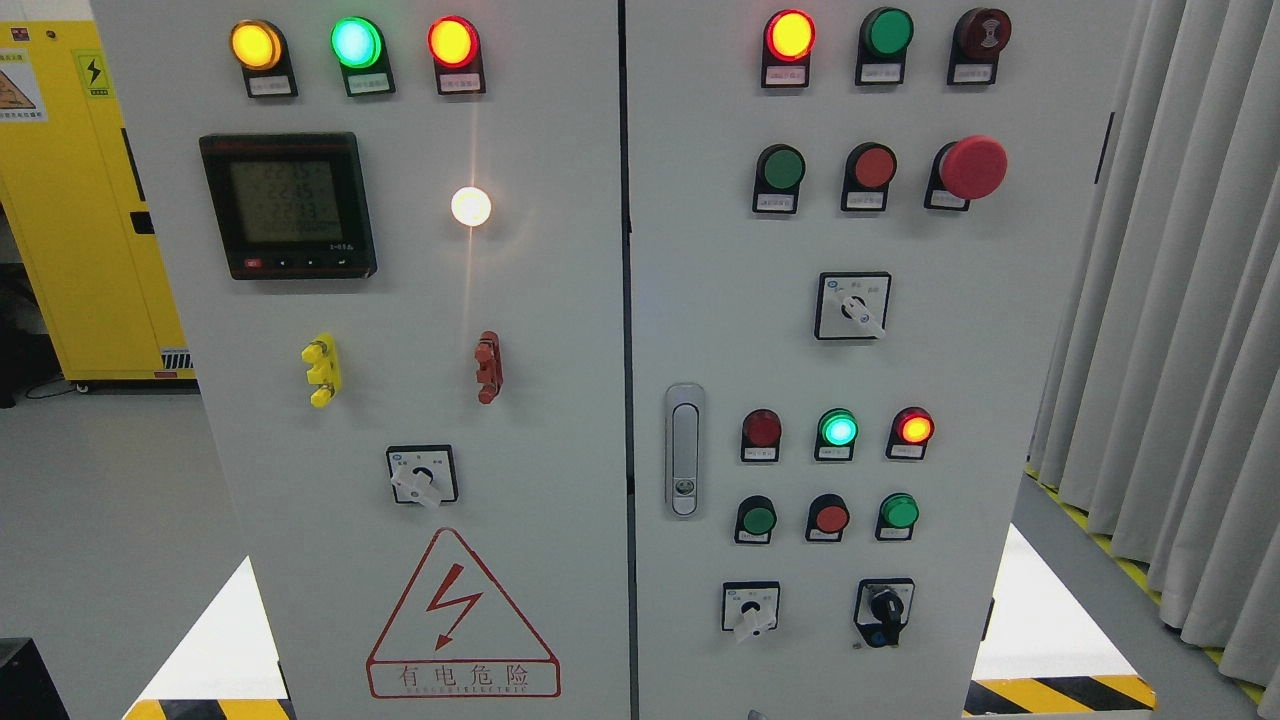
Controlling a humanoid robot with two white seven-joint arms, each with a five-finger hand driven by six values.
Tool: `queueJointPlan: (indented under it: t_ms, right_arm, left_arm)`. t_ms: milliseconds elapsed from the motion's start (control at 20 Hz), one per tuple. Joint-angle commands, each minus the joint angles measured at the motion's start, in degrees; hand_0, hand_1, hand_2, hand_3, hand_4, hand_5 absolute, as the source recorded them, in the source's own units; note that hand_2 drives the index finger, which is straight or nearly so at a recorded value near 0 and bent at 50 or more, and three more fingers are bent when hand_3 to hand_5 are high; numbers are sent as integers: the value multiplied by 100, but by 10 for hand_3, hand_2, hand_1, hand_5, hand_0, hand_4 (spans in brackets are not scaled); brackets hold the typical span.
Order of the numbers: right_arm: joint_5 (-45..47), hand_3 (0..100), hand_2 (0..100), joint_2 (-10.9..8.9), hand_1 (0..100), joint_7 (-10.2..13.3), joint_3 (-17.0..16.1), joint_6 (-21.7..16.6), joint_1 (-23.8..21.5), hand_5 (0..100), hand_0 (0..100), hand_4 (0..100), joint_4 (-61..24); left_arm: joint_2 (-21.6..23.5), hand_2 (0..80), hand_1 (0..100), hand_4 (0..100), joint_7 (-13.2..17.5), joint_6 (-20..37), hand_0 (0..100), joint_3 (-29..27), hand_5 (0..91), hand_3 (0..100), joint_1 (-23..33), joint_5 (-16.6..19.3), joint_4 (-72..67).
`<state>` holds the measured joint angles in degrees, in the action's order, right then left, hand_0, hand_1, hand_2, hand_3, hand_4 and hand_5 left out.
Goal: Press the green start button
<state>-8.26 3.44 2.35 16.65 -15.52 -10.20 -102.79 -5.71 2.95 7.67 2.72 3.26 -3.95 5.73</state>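
A grey electrical cabinet fills the head view, with two doors. On the right door are green push buttons: one in the upper row (pixel 782 169), one at the lower left (pixel 758 520) and one at the lower right (pixel 899 511). Red push buttons (pixel 873 167) (pixel 830 518) sit beside them. A large red mushroom stop button (pixel 972 167) is at the upper right. Lit indicator lamps show above: red (pixel 789 35) and green (pixel 838 430). Neither robot hand is in view.
The left door carries a digital meter (pixel 288 205), lit lamps (pixel 356 42), a rotary switch (pixel 421 475) and a red hazard triangle (pixel 460 615). A door handle (pixel 684 450) sits by the seam. A yellow cabinet (pixel 90 200) stands at left, grey curtains (pixel 1180 300) at right.
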Motion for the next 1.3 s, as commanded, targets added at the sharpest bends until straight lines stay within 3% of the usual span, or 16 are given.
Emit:
queueJointPlan:
  t_ms: [0, 250, 400, 1250]
  right_arm:
    - [0, 142, 0, 8, 572, 2, -22, -12, 1, 157, 369, 237, -5]
    - [-8, 139, 0, 8, 572, 11, -22, -12, 1, 153, 369, 224, -5]
    - [-9, 130, 0, 8, 572, 11, -22, -12, -8, 130, 369, 167, -5]
    - [0, 125, 0, 8, 572, 11, -22, -12, -8, 128, 368, 170, 4]
  left_arm:
    - [0, 0, 556, 0, 3, -2, 120, 0, 0, 0, -1, 0, -1]
    - [0, 0, 556, 0, 3, -2, 120, 0, 0, 0, -1, 0, -1]
    - [0, 0, 556, 0, 3, -2, 120, 0, 0, 0, -1, 0, -1]
    - [0, 0, 556, 0, 3, -2, 120, 0, 0, 0, -1, 0, 7]
